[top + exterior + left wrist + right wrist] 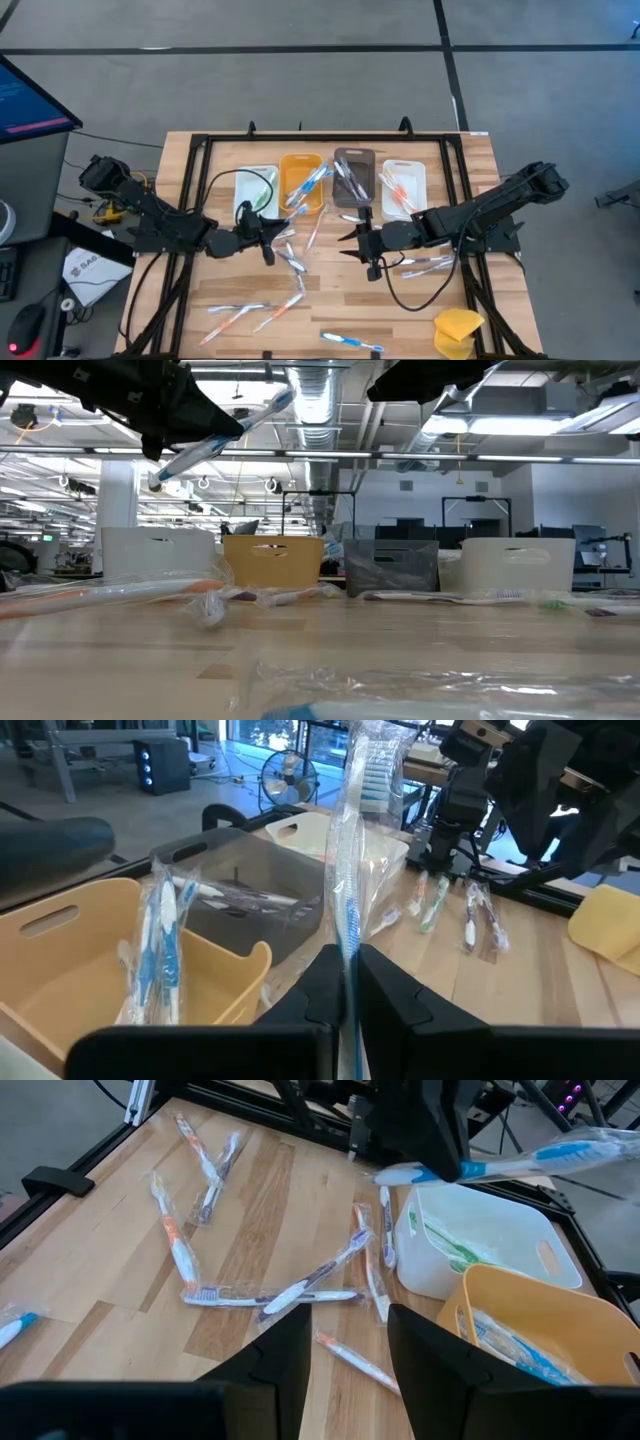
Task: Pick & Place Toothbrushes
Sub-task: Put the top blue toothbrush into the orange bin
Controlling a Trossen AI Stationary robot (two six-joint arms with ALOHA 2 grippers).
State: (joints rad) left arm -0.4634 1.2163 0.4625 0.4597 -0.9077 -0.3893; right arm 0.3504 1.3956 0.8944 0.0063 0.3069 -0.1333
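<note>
Toothbrushes lie scattered near the yellow bin [301, 183]; your left gripper [262, 232] pinches a blue toothbrush [350, 910] beside it, so carry it over and drop, right gripper [362, 243] half-open, empty

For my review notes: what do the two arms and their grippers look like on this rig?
Both arms are matte black and slim, built of jointed segments. The left gripper and right gripper each end in two flat, dark, blade-like fingers. A black cable loops from each arm across the wooden table. No markings are legible.
</note>
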